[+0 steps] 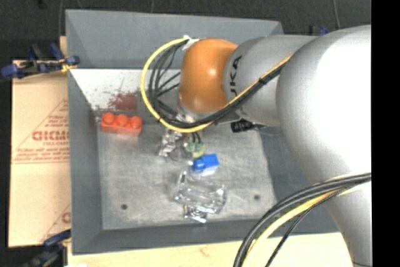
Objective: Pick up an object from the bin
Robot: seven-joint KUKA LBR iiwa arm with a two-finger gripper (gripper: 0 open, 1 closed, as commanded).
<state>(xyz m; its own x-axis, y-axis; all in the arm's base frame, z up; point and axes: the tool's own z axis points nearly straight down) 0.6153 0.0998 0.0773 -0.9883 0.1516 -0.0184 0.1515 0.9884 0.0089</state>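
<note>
My gripper [168,145] reaches down into the middle of the bin, mostly hidden beneath the arm's orange cover. Just to its right lies a small blue block [205,164], with a small green piece [197,149] right above it. In front of the blue block lies a crumpled clear plastic piece [200,197] with shiny edges. An orange toy brick [122,124] with round studs sits to the left of the gripper, near the bin's left wall. I see nothing held by the gripper.
The arm and its cables cover the bin's middle and much of its right side. The bin's sloped walls rise on every side. Bare floor shows at the front left, below the orange brick.
</note>
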